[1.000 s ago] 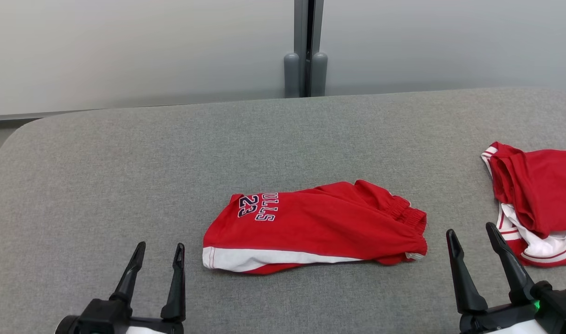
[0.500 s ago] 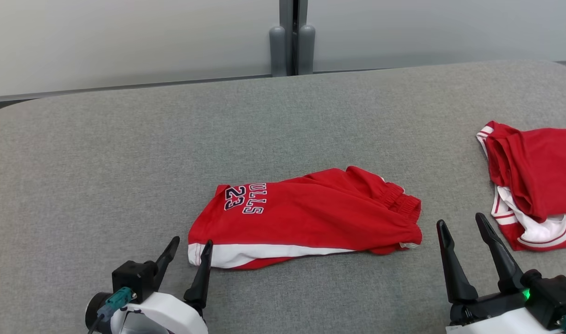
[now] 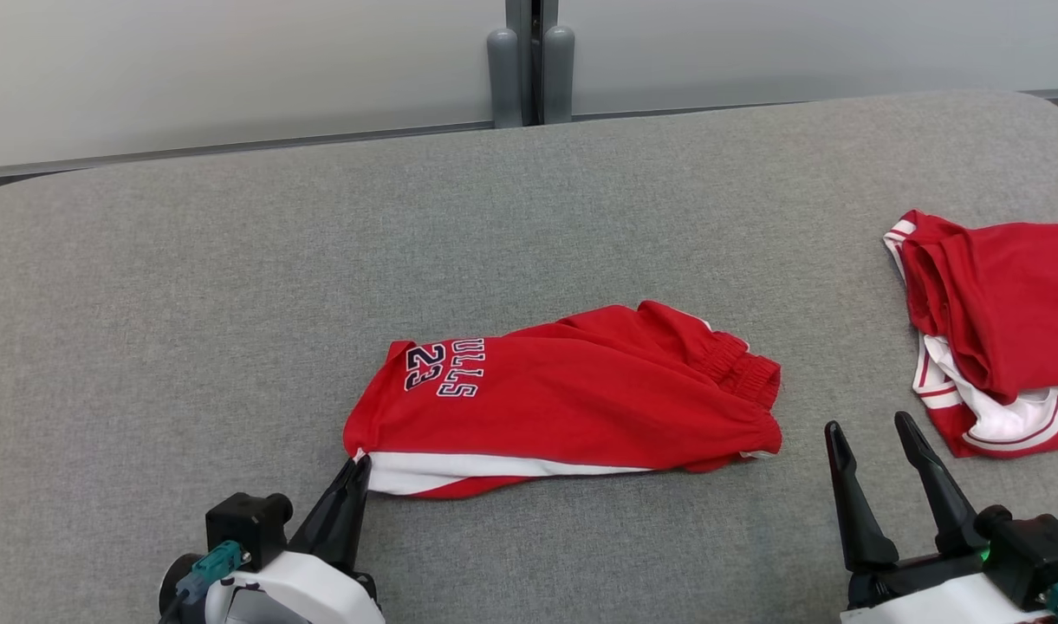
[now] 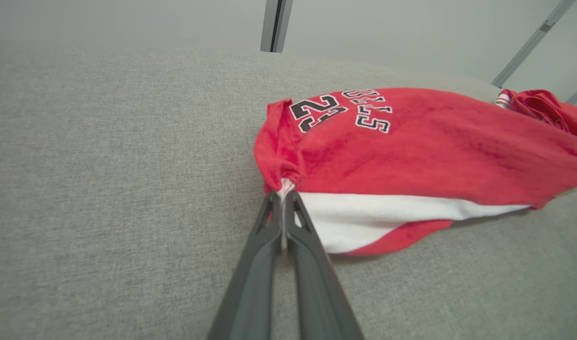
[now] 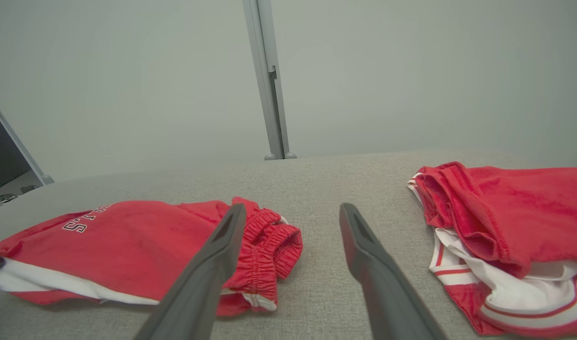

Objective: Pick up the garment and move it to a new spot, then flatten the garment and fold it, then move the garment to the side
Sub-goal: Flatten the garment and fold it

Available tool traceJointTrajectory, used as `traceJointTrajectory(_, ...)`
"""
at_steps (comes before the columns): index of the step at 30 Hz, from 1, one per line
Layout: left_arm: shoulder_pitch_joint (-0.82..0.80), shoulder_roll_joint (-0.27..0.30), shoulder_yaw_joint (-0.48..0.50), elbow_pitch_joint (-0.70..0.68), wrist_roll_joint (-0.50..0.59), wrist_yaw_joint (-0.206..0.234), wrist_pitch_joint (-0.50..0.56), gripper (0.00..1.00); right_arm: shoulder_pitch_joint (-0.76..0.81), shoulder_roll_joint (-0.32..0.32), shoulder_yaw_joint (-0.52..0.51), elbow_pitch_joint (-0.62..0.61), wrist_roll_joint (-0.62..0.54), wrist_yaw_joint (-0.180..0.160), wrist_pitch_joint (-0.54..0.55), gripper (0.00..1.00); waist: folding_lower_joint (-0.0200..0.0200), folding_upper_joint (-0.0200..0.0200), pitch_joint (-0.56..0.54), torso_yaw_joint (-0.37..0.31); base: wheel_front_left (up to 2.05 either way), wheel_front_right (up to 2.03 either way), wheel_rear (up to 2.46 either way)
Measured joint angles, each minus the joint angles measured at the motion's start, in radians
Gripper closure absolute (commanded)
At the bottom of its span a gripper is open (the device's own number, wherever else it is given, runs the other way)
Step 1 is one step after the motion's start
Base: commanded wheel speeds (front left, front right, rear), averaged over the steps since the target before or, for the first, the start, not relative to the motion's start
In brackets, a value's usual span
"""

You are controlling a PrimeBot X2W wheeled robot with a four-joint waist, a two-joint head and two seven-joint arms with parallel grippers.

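Because the left fingers point(image 4: 257, 264) clamp only the garment's point(image 3: 580, 407) hem corner at their tips (right fingers point(image 3: 849, 503) spread, empty), lifting could slip it.

The shorts point(image 3: 580, 399) lie on the padded surface point(image 3: 234, 260), another garment point(image 3: 996, 295) to their right.

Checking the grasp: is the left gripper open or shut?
Shut. The left gripper pinches the red shorts at their white-striped corner, fingers together.

head: high, looking down on grey surface point(image 3: 234, 260) | left wrist: low, close | right wrist: low, farther | shared: red shorts point(image 3: 580, 407)
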State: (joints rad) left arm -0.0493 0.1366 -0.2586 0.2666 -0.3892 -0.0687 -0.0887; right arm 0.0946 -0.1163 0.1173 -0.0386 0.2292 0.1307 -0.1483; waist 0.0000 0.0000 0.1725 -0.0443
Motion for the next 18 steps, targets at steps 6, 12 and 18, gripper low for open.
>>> traceJointTrajectory(6,0.003,0.003,-0.006,-0.038,0.002,0.008,0.002,1.0,-0.014,-0.044,0.026,0.1,0.017,0.0,0.026,0.0,0.0,0.0,0.007,0.01,0.0,0.0,0.0)
traceJointTrajectory(12,0.002,0.001,-0.015,-0.052,0.001,0.01,0.006,1.0,-0.084,-0.089,0.135,0.219,0.037,0.0,0.03,0.0,0.0,0.0,0.018,0.018,0.0,0.0,0.0)
traceJointTrajectory(18,-0.006,-0.002,-0.026,-0.052,0.0,0.009,0.004,1.0,-0.172,-0.112,0.206,0.34,0.062,0.0,0.026,0.0,0.0,0.0,0.024,0.028,0.0,0.0,0.0)
